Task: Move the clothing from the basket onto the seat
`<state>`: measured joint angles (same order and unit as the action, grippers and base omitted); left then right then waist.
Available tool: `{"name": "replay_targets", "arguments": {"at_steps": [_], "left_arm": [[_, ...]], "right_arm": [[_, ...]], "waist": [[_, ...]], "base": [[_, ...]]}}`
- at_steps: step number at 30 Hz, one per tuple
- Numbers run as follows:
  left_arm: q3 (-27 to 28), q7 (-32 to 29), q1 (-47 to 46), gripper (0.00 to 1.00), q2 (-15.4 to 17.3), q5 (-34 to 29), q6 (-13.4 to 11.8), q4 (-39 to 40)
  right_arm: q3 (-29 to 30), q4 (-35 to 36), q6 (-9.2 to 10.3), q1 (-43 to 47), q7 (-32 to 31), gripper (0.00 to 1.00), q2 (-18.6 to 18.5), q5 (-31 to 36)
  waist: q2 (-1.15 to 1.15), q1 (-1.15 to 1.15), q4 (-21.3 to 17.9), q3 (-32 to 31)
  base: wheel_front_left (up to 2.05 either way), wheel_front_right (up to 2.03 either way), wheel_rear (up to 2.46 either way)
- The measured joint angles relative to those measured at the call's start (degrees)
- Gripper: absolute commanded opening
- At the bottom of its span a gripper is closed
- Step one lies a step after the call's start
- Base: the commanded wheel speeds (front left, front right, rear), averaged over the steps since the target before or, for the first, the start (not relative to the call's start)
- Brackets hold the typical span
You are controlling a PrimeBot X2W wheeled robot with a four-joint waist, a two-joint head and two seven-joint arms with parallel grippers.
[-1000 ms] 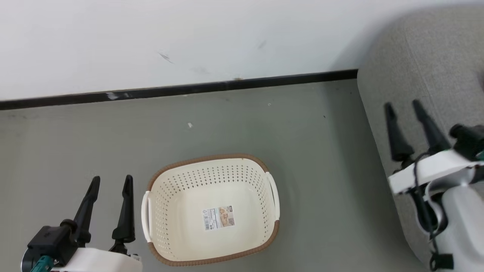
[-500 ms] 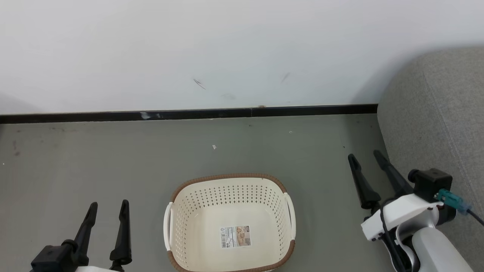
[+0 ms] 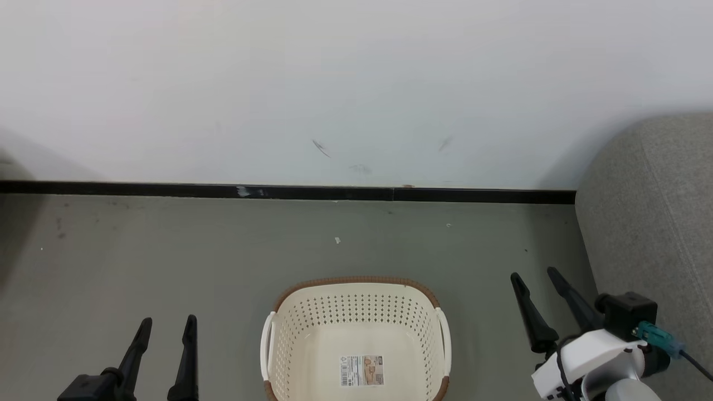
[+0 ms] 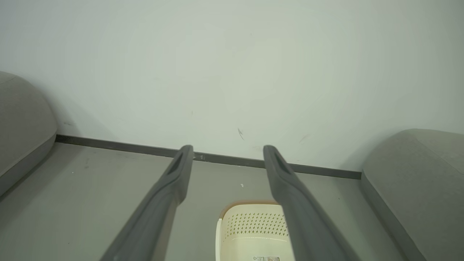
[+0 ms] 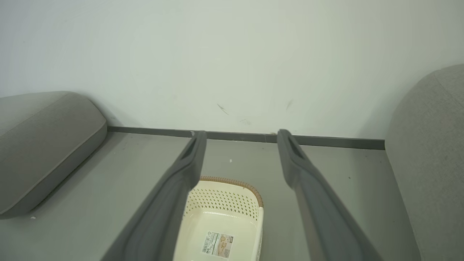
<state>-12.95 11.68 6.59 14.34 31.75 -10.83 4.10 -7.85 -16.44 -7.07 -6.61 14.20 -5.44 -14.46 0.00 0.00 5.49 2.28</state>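
Note:
The cream perforated basket (image 3: 356, 312) stands on the grey floor at the bottom centre of the head view, with a paper label (image 3: 362, 370) on its bare base. No clothing is in view. The grey seat (image 3: 657, 223) rises at the right edge. My left gripper (image 3: 169, 322) is open at the lower left, left of the basket. My right gripper (image 3: 533, 274) is open over the floor between the basket and the seat. The left wrist view looks past the open left gripper (image 4: 228, 148) at the basket (image 4: 250, 224). The right wrist view has the open right gripper (image 5: 243, 133) over the floor to the right of the basket (image 5: 224, 203).
A white wall with a black skirting strip (image 3: 289, 192) runs behind the basket. A second grey cushioned piece (image 5: 43, 137) sits on the floor to the far left. Bare grey floor (image 3: 167, 250) lies between it and the seat (image 5: 431, 145).
The head camera has swung, so the basket sits lower and more central. My right gripper has come off the seat and now hangs over the floor beside it.

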Motion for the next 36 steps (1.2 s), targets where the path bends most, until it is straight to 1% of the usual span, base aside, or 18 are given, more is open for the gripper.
{"name": "replay_targets", "arguments": {"at_steps": [5, 9, 13, 15, 32, 33, 36], "left_arm": [[-0.4, 0.0, 0.5, 1.00, 0.2, 0.0, 0.5, -0.8], [-0.4, 0.0, 1.2, 1.00, 0.4, 0.4, 0.9, -1.2], [-0.5, 0.0, 1.2, 1.00, 0.6, 0.4, 1.0, -1.2], [-0.6, 0.0, 1.2, 1.00, 0.8, 0.4, 1.4, -1.2], [-0.6, -0.1, 1.2, 1.00, 1.7, 0.5, 1.5, -1.5], [-0.6, -0.1, 1.2, 0.00, 1.7, 0.5, 1.8, -1.6], [-1.2, -0.1, 1.4, 0.00, 0.4, 0.5, 1.8, -3.3]], "right_arm": [[1.4, 0.6, 0.00, 2.9, 0.0, 1.00, 0.6, 0.0], [1.4, 1.0, 0.00, 4.4, 0.0, 1.00, 1.3, 0.0], [1.3, 1.5, 0.00, 5.2, 0.0, 1.00, 1.5, 0.3], [1.3, 1.7, 0.00, 5.4, 0.0, 1.00, 1.5, 0.4], [1.4, 3.8, 0.00, 6.7, 0.0, 1.00, 2.1, 0.7], [1.4, 3.9, 0.00, 6.7, 0.0, 0.00, 2.1, 0.8], [1.3, 2.3, 0.02, 7.4, -0.1, 0.00, 2.3, 0.9]], "waist": [[0.00, 0.00, 0.6, -1.2], [0.00, 0.00, 0.5, -2.0], [0.00, 0.00, -0.1, -2.4], [0.00, 0.00, -0.3, -2.4], [0.00, 0.00, -2.8, -2.5], [0.00, 0.00, -2.9, -2.5], [0.00, 0.00, -2.9, -2.5]], "base": [[0.00, 0.00, 0.00], [0.00, 0.00, 0.00], [0.00, 0.00, 0.00], [0.00, 0.00, 0.00], [0.00, 0.00, 0.00], [0.00, 0.00, 0.00], [0.00, 0.00, 0.00]]}}
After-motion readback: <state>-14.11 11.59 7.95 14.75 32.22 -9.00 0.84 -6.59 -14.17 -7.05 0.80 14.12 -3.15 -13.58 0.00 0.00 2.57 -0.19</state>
